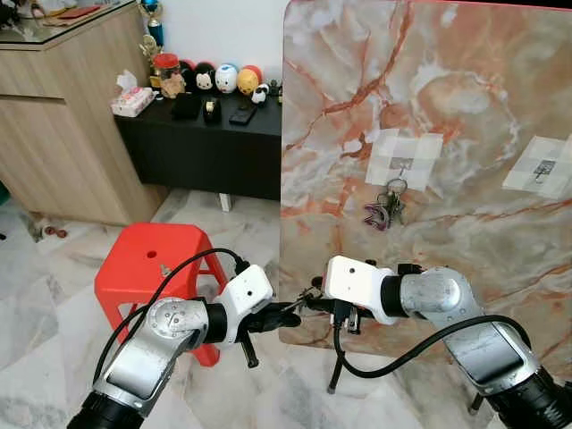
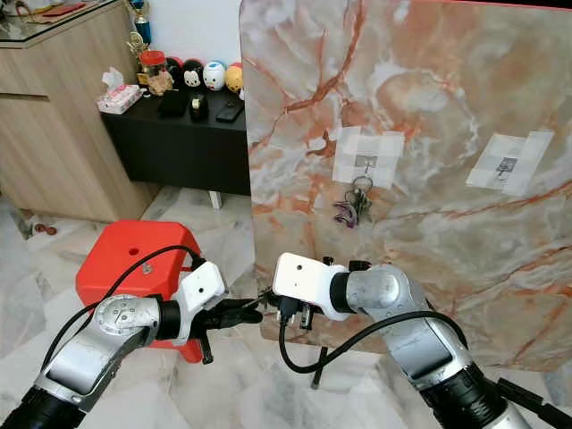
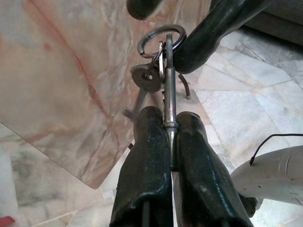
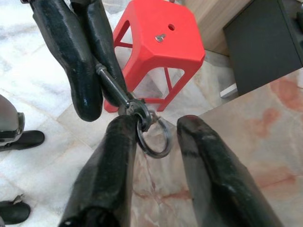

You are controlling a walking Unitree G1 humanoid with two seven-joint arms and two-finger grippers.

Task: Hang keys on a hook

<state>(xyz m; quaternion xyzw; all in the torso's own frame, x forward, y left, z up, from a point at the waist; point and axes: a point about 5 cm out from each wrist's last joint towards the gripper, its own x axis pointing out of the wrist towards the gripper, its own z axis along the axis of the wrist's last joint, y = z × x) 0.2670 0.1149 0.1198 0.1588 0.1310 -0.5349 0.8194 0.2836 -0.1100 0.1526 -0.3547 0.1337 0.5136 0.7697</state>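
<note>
Left gripper point(image 3: 171, 142) clamped tight on the metal shank of a small silver key bunch point(image 3: 163, 71), its split ring point(image 4: 154, 135) held forward past the fingertips, low in front of the marble-patterned pink and grey board point(image 1: 465, 116), near its bottom left corner. Right gripper point(image 4: 156, 130) parted, 1 black finger point(image 4: 111, 161) threaded into or against that ring, the other finger standing clear of it; a handover between the 2 arms, by the look of it. Long axis of the bunch running straight from left gripper toward right, nearly level. Target, a small metal hook on white tape patches point(image 1: 404, 164), up at about 1 o'clock from the meeting point, well above it and already carrying another dark key bunch point(image 1: 386, 207); a 2nd taped hook point(image 1: 543, 170) free further toward 2 o'clock. Right arm nearer to both hooks, so likely the one to lift. Red plastic stool point(image 1: 156, 264) at 9 o'clock, low black cabinet point(image 1: 206, 147) beyond at 11.
</note>
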